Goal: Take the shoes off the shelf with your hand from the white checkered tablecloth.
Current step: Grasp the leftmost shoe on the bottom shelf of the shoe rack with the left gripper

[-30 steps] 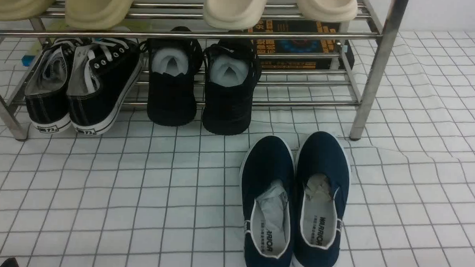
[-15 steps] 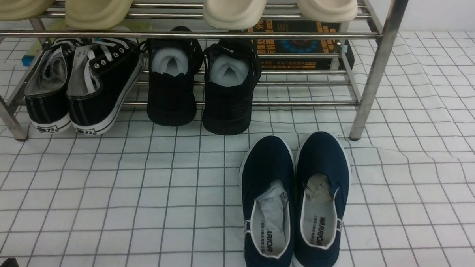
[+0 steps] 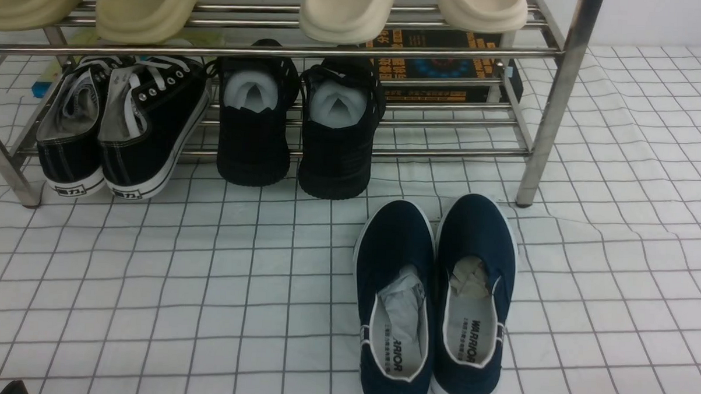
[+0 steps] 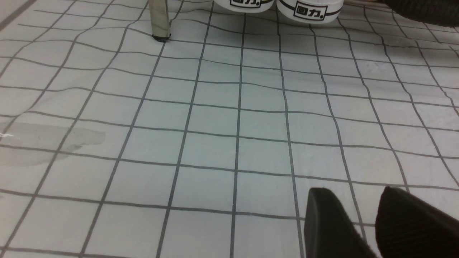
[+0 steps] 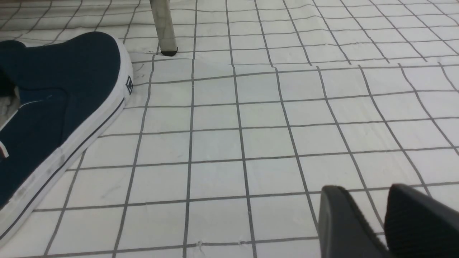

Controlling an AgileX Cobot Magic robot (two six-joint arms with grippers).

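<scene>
The shoes [image 3: 120, 125], black canvas sneakers with white laces and soles, sit at the left end of the shelf's [image 3: 274, 48] lower tier, heels toward me. Their white heel tabs [image 4: 310, 9] show at the far edge of the left wrist view. My left gripper [image 4: 353, 191] hovers low over the white checkered tablecloth [image 3: 207, 285], well short of them, open with only cloth between its fingers. Its tip peeks in at the front view's bottom left corner [image 3: 0, 388]. My right gripper [image 5: 360, 190] is open and empty over the cloth, right of the navy slip-ons.
An all-black knit pair [image 3: 294, 131] stands mid-shelf beside the sneakers. Navy slip-ons [image 3: 434, 299] lie on the cloth in front of the shelf's right leg [image 3: 542, 139]. Beige slippers [image 3: 147, 9] fill the top tier. A dark printed box [image 3: 442, 66] sits behind the shelf.
</scene>
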